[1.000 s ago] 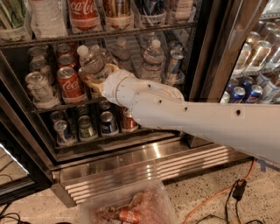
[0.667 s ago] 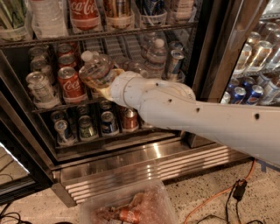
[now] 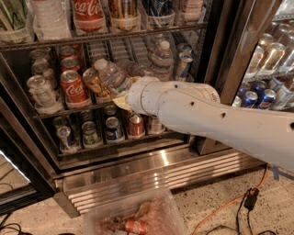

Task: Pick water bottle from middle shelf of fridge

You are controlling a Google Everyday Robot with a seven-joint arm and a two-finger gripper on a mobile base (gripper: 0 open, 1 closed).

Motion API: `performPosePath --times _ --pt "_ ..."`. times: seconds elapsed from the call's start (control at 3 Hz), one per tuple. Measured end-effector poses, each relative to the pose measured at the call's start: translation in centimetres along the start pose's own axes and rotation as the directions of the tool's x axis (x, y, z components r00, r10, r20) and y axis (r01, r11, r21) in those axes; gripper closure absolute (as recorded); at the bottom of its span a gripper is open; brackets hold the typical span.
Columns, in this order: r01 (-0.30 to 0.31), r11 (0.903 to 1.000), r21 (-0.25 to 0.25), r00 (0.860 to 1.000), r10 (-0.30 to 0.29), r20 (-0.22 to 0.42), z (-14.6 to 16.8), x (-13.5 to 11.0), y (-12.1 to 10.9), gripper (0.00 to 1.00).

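The fridge (image 3: 138, 170) stands open in front of me, with a ribbed steel base panel. My gripper (image 3: 123, 95) is at the front of the middle shelf (image 3: 64, 110), mostly hidden behind my white wrist. It is shut on the water bottle (image 3: 112, 77), a clear ribbed bottle with a white cap. The bottle is tilted, cap toward the upper left, and held off the rack between the cans. A second upright water bottle (image 3: 161, 59) stands farther back on the same shelf, to the right.
Red cola cans (image 3: 73, 87) and a silver can (image 3: 41, 92) stand left of the gripper. More cans (image 3: 112, 128) fill the lower shelf. A cola bottle (image 3: 87, 13) is on the top shelf. A clear plastic bin (image 3: 133, 215) and an orange cable (image 3: 229, 204) lie on the floor.
My arm has moved right and slightly down, carrying the tilted water bottle with it toward the shelf front.
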State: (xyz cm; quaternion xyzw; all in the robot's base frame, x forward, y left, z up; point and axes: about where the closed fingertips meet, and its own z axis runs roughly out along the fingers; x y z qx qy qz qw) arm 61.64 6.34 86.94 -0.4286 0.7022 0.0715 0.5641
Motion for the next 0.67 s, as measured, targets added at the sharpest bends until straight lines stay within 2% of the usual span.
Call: performPosePath --times 0.33,0.67 --pt "-0.01 0.9999 -0.006 1.0 0.01 -0.024 -0.62 0.76 -0.23 1.0" --pt "-0.013 0.9999 -0.009 1.0 0.012 -0.021 -0.68 0.74 -0.16 1.0"
